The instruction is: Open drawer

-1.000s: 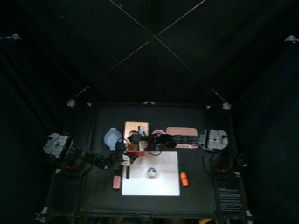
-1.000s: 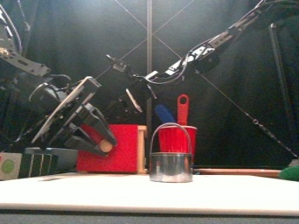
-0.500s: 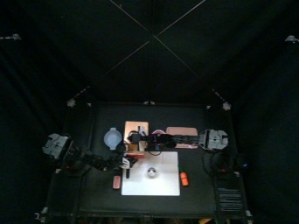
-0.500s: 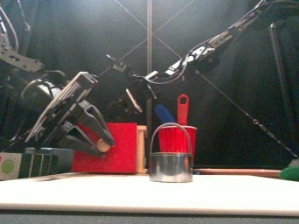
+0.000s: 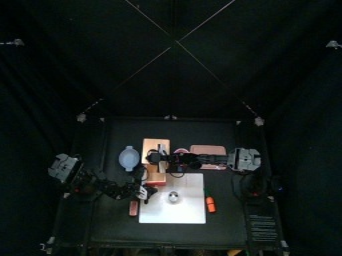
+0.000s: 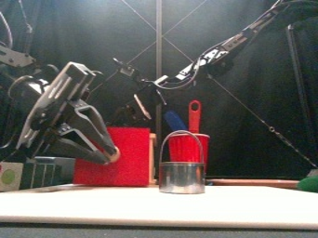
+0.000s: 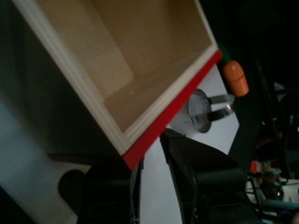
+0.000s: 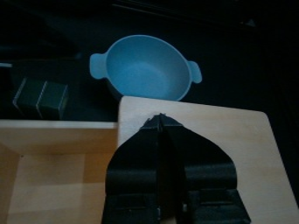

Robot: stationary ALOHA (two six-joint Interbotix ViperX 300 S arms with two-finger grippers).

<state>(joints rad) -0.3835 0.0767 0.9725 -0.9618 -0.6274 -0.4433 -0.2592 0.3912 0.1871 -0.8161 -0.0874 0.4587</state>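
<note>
A wooden drawer (image 7: 128, 61) with a red front edge stands pulled out of its cabinet (image 8: 222, 122), its bare inside visible in the left wrist view. The left gripper (image 6: 77, 130) hangs at the red front (image 6: 112, 158), likely having gripped it to pull; whether its jaws are clamped or free cannot be told. The right gripper (image 8: 160, 122) presses on the cabinet top with jaws closed together, probably bracing it. The right wrist view shows a blue bowl (image 8: 145, 66) beyond the cabinet. The front view shows a small metal pail (image 6: 181, 175) on the worktop (image 6: 162, 206).
</note>
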